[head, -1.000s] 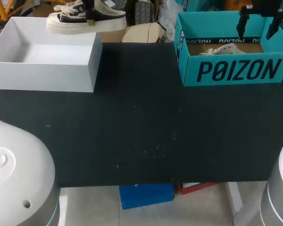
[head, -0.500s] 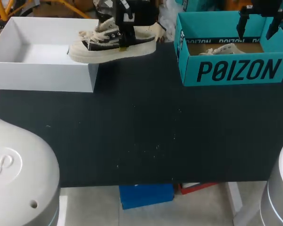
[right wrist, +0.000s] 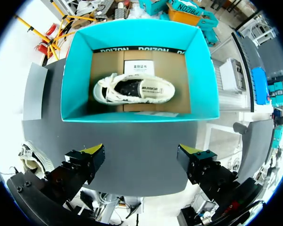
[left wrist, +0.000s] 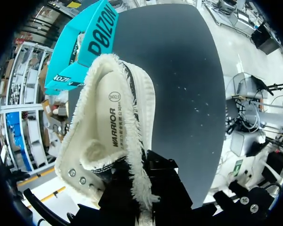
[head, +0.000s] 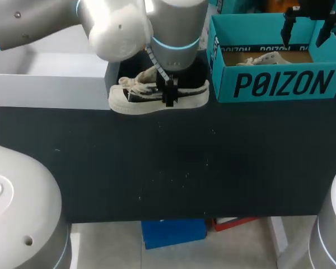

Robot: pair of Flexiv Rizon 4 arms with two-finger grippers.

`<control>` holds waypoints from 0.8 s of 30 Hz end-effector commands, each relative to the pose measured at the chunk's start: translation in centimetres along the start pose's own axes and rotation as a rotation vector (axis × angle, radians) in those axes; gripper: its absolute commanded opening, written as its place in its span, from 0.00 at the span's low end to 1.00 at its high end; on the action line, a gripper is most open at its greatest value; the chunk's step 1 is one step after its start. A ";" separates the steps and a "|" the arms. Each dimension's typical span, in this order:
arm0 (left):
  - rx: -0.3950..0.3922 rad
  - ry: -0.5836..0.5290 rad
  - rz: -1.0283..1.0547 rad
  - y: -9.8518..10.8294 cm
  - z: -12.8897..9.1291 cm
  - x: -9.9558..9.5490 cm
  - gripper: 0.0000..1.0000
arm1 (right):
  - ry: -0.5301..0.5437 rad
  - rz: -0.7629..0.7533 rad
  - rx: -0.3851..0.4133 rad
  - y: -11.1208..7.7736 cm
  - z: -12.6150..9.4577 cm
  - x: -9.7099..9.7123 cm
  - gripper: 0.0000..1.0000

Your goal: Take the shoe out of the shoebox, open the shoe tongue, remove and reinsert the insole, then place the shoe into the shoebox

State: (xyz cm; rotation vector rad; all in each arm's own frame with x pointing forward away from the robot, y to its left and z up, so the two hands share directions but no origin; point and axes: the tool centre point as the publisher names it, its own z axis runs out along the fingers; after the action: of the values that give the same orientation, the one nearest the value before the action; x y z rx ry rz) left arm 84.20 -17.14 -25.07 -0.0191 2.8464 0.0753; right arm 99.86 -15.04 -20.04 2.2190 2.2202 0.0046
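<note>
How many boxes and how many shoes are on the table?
Boxes: 2 (white cardboard box, teal cardboard box)
Shoes: 2 (cream and black canvas shoe between the boxes, cream canvas shoe inside the teal one)
Total: 4

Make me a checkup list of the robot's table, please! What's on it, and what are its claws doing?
Surface: black table, dotted with tiny pale specks.
Job's things: shoe held between the white shoebox and the teal shoebox; a second shoe lies inside the teal one.
Clutter: nothing seen.
Grippers: left gripper shut on the shoe; right gripper open above the teal shoebox.
Cables: nothing seen on the table.
Surroundings: nothing seen reaching over the table.
</note>
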 end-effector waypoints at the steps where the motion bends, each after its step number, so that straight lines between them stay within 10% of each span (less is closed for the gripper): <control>1: 0.014 -0.041 0.001 -1.1 3.6 1.1 0.00 | 0.000 0.000 0.001 0.0 0.0 0.0 1.00; 23: 0.044 0.068 0.073 -3.0 13.1 6.6 0.00 | 0.000 0.000 0.001 0.0 0.0 0.0 1.00; 24: 0.052 0.076 0.080 -3.0 13.1 6.6 0.14 | 0.000 0.000 0.001 0.0 0.0 0.0 1.00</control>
State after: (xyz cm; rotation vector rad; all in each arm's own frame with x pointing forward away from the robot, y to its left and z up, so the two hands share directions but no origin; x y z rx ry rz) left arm 81.27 -19.34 -38.95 0.0928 2.9127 0.0305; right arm 99.86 -15.04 -20.05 2.2190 2.2203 0.0046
